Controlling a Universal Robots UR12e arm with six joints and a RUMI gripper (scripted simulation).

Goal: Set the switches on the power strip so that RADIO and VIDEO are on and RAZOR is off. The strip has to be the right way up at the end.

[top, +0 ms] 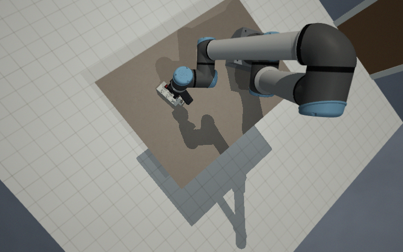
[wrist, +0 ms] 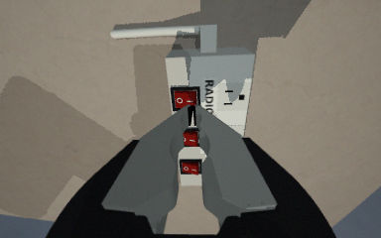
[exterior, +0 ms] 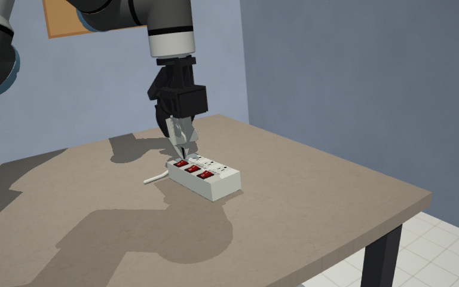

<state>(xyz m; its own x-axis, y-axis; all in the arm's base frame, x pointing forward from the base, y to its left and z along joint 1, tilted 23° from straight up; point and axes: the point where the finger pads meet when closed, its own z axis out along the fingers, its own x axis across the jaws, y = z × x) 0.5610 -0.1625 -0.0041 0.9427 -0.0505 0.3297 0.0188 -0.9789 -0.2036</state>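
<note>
Because the power strip (exterior: 216, 182) is a stiff plastic box, light enough to slide on the smooth table (exterior: 321, 189), I judge that I should not take hold of it at all: it lies face up near the table's middle, so pushing straight down on a rocker is better. My gripper (exterior: 183, 153) is pressed together, holding nothing, with its tip at the RADIO switch (wrist: 185, 99), the one nearest the cord (wrist: 149, 33). The wrist view lets me read the RADIO label, but my fingers hide the other labels. The exterior view shows all three red rockers and the tip's height above them, which the top view hides under my wrist.
</note>
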